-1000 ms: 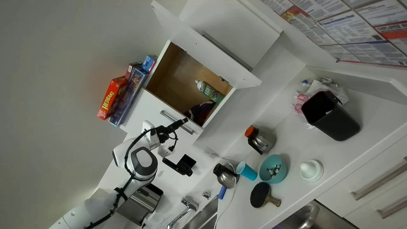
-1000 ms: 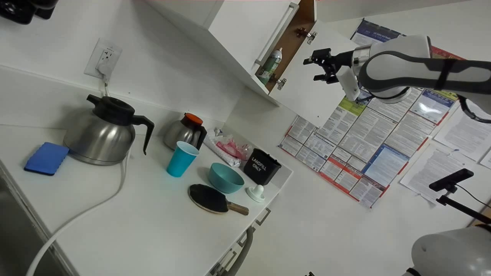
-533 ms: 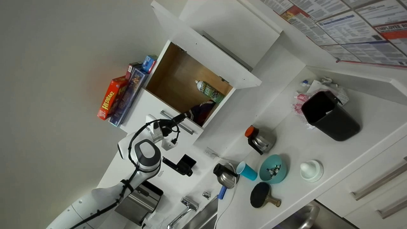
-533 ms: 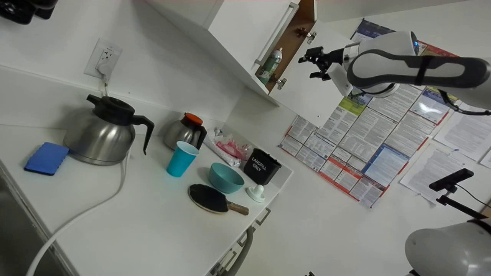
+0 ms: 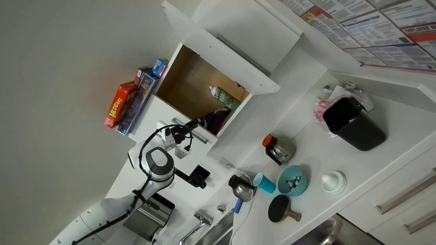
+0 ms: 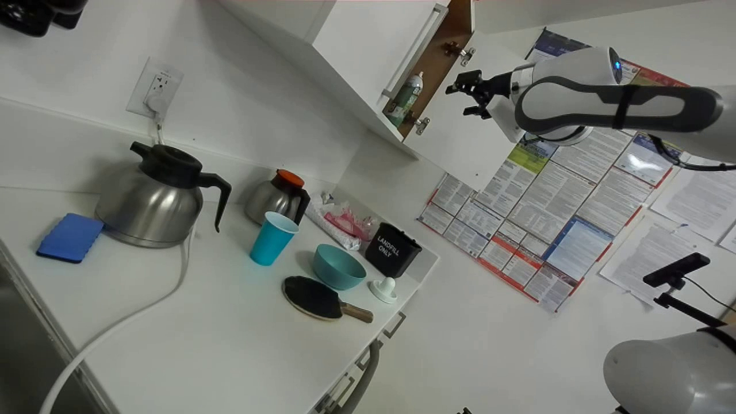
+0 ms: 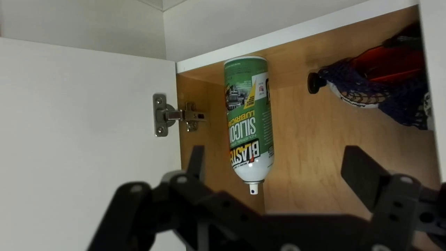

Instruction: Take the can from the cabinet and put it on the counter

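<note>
Facing the cabinet (image 7: pixel 303 150), the door (image 7: pixel 87 132) is swung wide to the right on a metal hinge (image 7: pixel 163 115), and a white panel (image 7: pixel 430 69) bounds the opening on the left. A white front lip (image 7: pixel 296 36) edges the cabinet floor. Bare wood spreads between the can (image 7: pixel 249 118) and a dark netted bundle (image 7: pixel 393 101) farther left. The claw (image 7: pixel 273 162) is released, its fingers (image 7: pixel 362 176) spread wide; in the wrist view the can shows between them, nearer the one on the door side, and in an exterior view claw and can stand apart. On the counter (image 6: pixel 201 356), a broad white stretch runs from the cord (image 6: pixel 60 380) on the left to the paddle (image 6: pixel 313 296) on the right, reaching the near edge.

The can stands upright inside the cabinet, at the right, close to the front lip. It is a green cylinder with a white shoulder and small white spray nozzle. Its label carries bold white lettering, a yellow line under that and a little picture lower down.
</note>
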Available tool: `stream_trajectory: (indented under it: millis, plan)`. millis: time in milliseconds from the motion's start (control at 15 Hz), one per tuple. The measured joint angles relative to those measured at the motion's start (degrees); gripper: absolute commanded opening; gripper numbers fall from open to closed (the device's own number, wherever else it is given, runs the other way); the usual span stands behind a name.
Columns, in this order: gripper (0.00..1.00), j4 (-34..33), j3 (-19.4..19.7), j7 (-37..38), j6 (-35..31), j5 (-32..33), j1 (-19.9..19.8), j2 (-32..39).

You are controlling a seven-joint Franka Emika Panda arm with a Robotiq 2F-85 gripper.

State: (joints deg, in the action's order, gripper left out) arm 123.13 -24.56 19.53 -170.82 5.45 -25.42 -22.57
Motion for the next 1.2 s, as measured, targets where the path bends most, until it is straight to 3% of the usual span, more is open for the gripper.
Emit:
stream_trajectory:
  millis: [467,800,1200]
  plan:
    - [1.0,-8.51,-5.25,0.0,-1.27,5.62,-7.82,7.9]
    - [1.0,-14.92,-8.35,-0.11,-0.96,8.94,-7.9,14.94]
    - [1.0,-20.56,-9.24,2.27,-0.62,19.6,-8.5,20.97]
